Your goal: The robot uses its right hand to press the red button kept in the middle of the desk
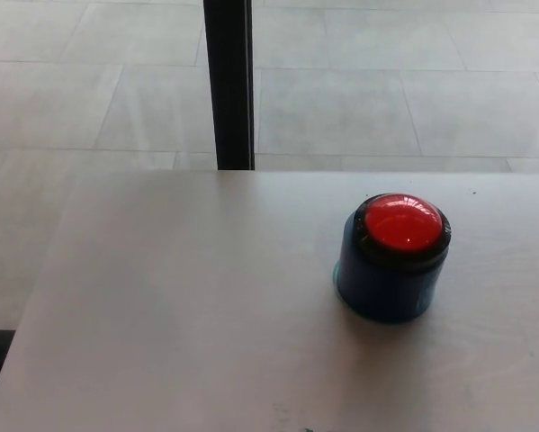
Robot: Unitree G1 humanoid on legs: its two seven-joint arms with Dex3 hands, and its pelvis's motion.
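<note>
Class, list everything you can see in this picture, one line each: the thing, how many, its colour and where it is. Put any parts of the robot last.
Button: one, red dome with a black ring around it, on top of the blue base.
Base: one, dark blue, round, standing on the desk right of the middle.
Desk: one, pale grey-beige top, filling the lower half of the picture.
Post: one, black, upright, behind the far edge of the desk.
Floor: large grey tiles, beyond and to the left of the desk.
Robot's hands: none in view, neither left nor right.
</note>
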